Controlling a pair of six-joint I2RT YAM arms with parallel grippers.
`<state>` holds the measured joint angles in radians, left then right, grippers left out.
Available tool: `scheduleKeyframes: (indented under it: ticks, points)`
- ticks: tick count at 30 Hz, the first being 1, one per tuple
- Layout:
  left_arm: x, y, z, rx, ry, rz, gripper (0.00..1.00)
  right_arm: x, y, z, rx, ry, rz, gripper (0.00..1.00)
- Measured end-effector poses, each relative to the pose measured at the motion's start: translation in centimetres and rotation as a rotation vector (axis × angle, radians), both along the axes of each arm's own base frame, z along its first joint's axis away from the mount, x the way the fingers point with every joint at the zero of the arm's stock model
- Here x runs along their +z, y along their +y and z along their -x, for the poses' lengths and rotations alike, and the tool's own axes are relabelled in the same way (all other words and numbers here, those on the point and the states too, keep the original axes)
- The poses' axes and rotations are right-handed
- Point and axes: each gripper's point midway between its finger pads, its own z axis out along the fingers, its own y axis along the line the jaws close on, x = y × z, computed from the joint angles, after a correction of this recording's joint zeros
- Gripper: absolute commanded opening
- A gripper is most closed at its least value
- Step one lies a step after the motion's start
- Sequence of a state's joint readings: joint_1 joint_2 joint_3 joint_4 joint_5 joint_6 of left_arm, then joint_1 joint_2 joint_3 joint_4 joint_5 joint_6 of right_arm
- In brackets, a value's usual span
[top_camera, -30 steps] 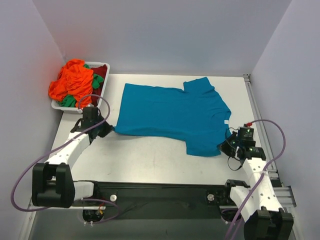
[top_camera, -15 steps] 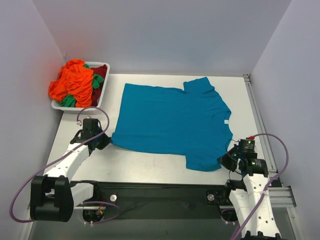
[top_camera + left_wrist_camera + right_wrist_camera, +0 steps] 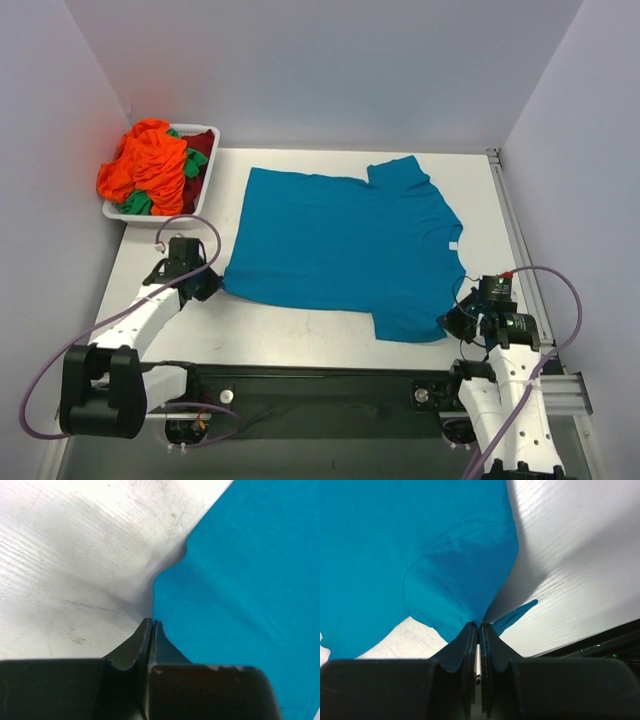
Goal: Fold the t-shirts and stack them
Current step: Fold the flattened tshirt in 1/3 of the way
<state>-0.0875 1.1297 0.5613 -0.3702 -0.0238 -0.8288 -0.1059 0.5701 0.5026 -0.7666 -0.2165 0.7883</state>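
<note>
A teal-blue t-shirt [image 3: 345, 240] lies spread flat across the middle of the table. My left gripper [image 3: 212, 281] is shut on its near left hem corner, seen in the left wrist view [image 3: 151, 622] pinching the cloth edge [image 3: 240, 580]. My right gripper [image 3: 452, 322] is shut on the near right sleeve, which rises to the tips in the right wrist view [image 3: 479, 625], the cloth [image 3: 420, 555] stretching away from it. Orange [image 3: 145, 165], green [image 3: 194, 162] and dark red [image 3: 200, 143] t-shirts lie heaped in the tray.
A white plastic tray [image 3: 208, 130] stands at the far left corner with the heap of shirts. White walls close in the left, back and right. The black rail [image 3: 320, 375] of the arm bases runs along the near edge.
Both grippers have pulled the near edge of the teal shirt toward the front, drawing it flatter. The right arm moved down and slightly right; the left arm moved down.
</note>
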Motion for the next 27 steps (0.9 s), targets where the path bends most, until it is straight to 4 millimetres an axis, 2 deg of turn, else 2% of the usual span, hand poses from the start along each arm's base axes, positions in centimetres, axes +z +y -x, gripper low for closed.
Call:
scheduleKeyframes:
  ticks: [6,12,18,22,27]
  points:
    - [-1.4,-1.1,-1.6,-0.017,0.078,-0.012,0.03,1.5,-0.6,-3.0,0.010,-0.008,0.022,0.03]
    - [0.1,-2.7,-5.1,-0.038,0.048,-0.008,0.03,2.3,-1.2,-6.6,0.031,-0.008,0.040,0.01]
    - [2.0,-3.4,-9.1,-0.029,0.003,-0.002,0.02,2.5,-1.5,-9.8,0.047,0.008,0.046,0.00]
    - [1.9,-3.7,-11.0,-0.025,0.010,-0.005,0.00,2.7,-1.8,-12.0,0.058,0.014,0.050,0.00]
    - [1.0,-3.9,-12.1,-0.019,0.039,-0.005,0.00,2.6,-1.9,-14.3,0.074,0.023,0.042,0.00]
